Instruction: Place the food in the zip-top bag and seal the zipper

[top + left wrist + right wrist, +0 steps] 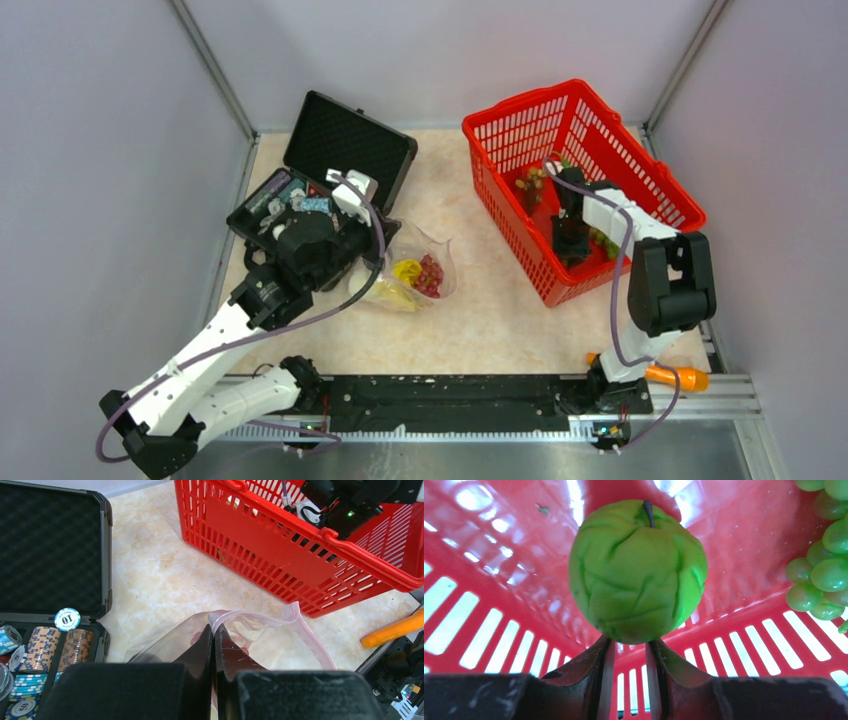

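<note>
The clear zip-top bag (432,243) lies mid-table with a yellow leafy bunch (405,270) and red-purple grapes (431,275) inside. My left gripper (215,630) is shut on the bag's mouth edge, pinching the pale pink zipper (305,630), which loops open to the right. My right gripper (628,647) is down inside the red basket (520,120). Its jaws stand narrow, with the tips pressed into the near end of a green pear-like fruit (638,570). Green grapes (824,575) lie to the right of it. Brown bits (530,183) sit further back in the basket.
An open black case (345,140) holding blue-and-brown chips (50,650) stands at the left, close behind the left arm. An orange object (675,377) lies by the right arm's base. The basket's wall (280,545) rises just beyond the bag.
</note>
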